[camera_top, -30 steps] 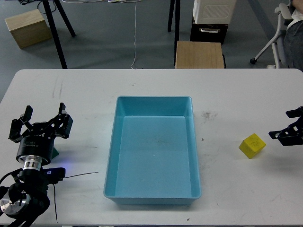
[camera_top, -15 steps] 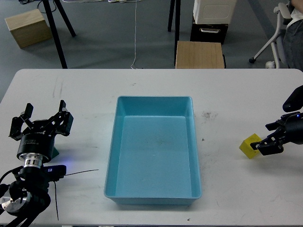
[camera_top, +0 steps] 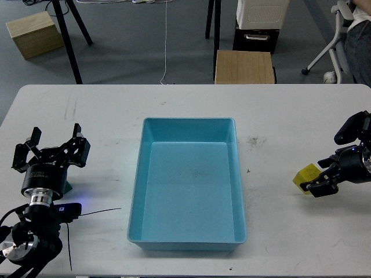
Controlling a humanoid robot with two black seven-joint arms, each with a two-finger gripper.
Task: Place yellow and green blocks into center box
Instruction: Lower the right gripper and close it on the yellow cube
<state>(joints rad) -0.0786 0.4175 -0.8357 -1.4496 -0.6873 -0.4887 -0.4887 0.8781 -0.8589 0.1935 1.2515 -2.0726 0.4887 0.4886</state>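
A: So, where do we stand with the yellow block (camera_top: 305, 175)?

B: It sits on the white surface (camera_top: 278, 116), well to the right of the blue box (camera_top: 188, 240). Our right gripper (camera_top: 320, 186) is at its right side, dark jaws touching or just about to, but we cannot tell whether they are closed on it.

A: And the left gripper (camera_top: 51, 152)?

B: Its jaws are spread wide, holding nothing, over the left side of the surface. A sliver of green block (camera_top: 68, 187) shows just beneath it, mostly hidden by the wrist.

A: What could go wrong?

B: We judge the yellow block could be nudged left or twisted if one jaw meets it first, leaving a corner grip that slips on the lift. On the left, the block is hidden from us, so descending blind could land a jaw on top of it.

A: The box is empty, then?

B: Yes, neither block is in it.
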